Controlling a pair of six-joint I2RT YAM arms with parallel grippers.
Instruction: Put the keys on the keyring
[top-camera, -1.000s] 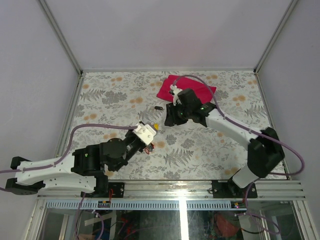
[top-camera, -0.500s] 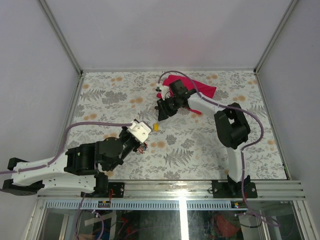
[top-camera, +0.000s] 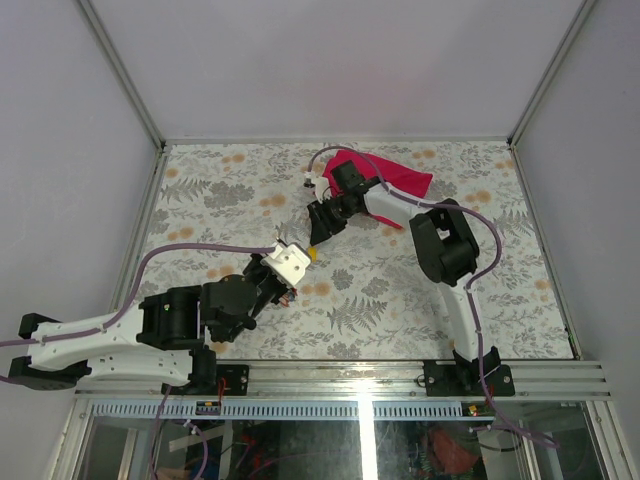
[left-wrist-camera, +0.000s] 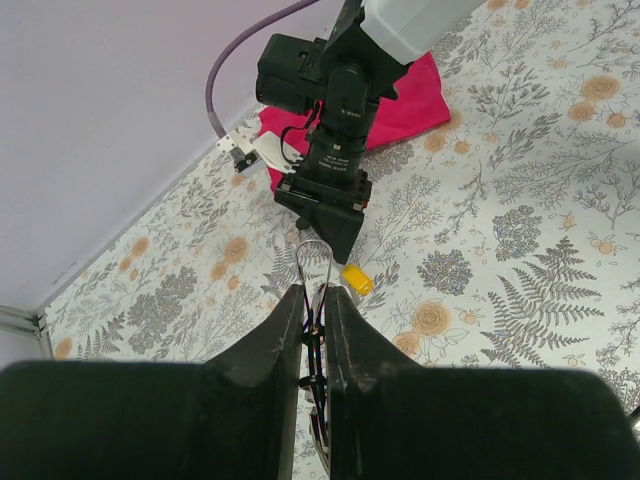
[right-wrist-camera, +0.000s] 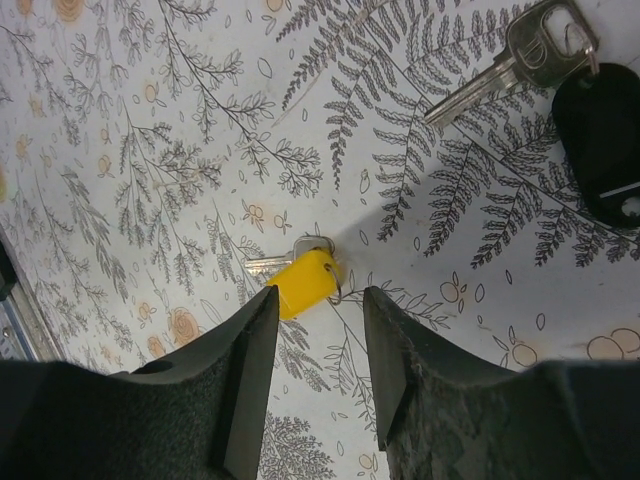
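Right hand (right-wrist-camera: 318, 320) half open, empty, poised over small yellow plastic-headed key (right-wrist-camera: 302, 281) lying flat on floral bench (right-wrist-camera: 150, 150). Left hand (left-wrist-camera: 315, 295) nearly shut, pinching thin silver wire keyring (left-wrist-camera: 314, 242) nearby. Step: key pickup. Next: lower, close squarely on the head.

Top: high behind the arms, looking down on the whole counter (top-camera: 220, 190). Left wrist: high, forward past left fingers (left-wrist-camera: 262, 340). Right wrist: close, downward past right fingers (right-wrist-camera: 245, 370). All share the yellow key (right-wrist-camera: 305, 282) just beyond both.
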